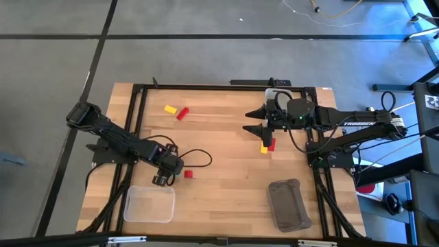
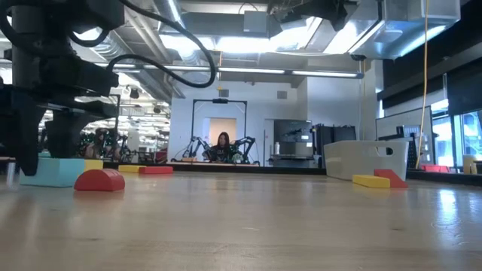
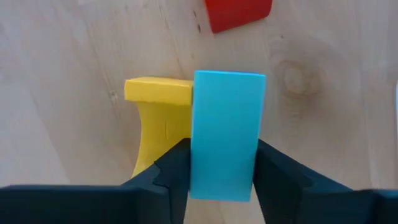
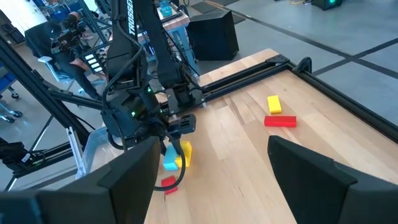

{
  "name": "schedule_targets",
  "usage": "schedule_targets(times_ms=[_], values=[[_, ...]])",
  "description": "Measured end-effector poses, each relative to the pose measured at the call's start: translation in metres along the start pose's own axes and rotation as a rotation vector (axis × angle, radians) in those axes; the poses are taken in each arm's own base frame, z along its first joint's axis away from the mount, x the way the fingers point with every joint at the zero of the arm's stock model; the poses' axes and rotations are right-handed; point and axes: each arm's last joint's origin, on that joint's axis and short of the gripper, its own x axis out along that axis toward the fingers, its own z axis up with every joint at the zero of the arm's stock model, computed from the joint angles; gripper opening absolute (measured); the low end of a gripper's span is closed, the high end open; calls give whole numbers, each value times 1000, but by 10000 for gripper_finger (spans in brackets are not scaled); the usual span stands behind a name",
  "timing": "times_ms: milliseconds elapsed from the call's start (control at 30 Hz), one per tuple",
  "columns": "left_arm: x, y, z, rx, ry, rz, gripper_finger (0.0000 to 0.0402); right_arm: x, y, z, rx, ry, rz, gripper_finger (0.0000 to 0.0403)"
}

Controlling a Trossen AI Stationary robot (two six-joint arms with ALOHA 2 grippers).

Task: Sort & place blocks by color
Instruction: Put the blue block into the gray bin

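Observation:
My left gripper [image 1: 160,180] [image 3: 222,168] is near the table's near-left, just beyond the clear bin, and shut on a pale teal block [image 3: 227,118] [image 2: 53,172]. A yellow block [image 3: 158,115] lies against that block's side, and a red block [image 1: 188,174] [image 3: 239,12] [image 2: 99,181] lies just to the right of them. My right gripper [image 1: 255,121] [image 4: 211,168] hangs open over the far-right part of the table, touching nothing. A yellow and a red block [image 1: 266,145] lie together beside it. Another yellow block [image 1: 170,108] [image 4: 273,104] and red bar [image 1: 182,114] [image 4: 280,121] lie at the far left. My left gripper pinches the pale teal block between its two fingers [image 3: 171,171], one on each long side [image 3: 200,155], near one end. The fingers point down from above and lie across the block. In the low view the block sits level at table height; whether it is lifted clear I cannot tell.
A clear bin [image 1: 149,204] stands at the near-left edge, right by my left gripper. A grey bin [image 1: 288,204] stands at the near right. A black frame [image 1: 137,96] runs along the table's far and side edges. Bare wood lies mid-table. A person shows far behind.

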Motion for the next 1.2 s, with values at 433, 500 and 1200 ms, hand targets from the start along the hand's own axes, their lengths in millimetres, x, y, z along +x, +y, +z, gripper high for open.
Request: schedule_targets(times_ms=[433, 500, 1200], values=[[-55, 4, -5, -130, -160, -210, 124, 0, 0, -1, -2, 13, -5, 300], [-76, 12, -1, -197, -279, -152, 124, 0, -1, -2, -3, 21, -14, 300], [-173, 96, 20, -451, -1297, 115, 125, 0, -3, -2, -7, 12, -54, 300]])
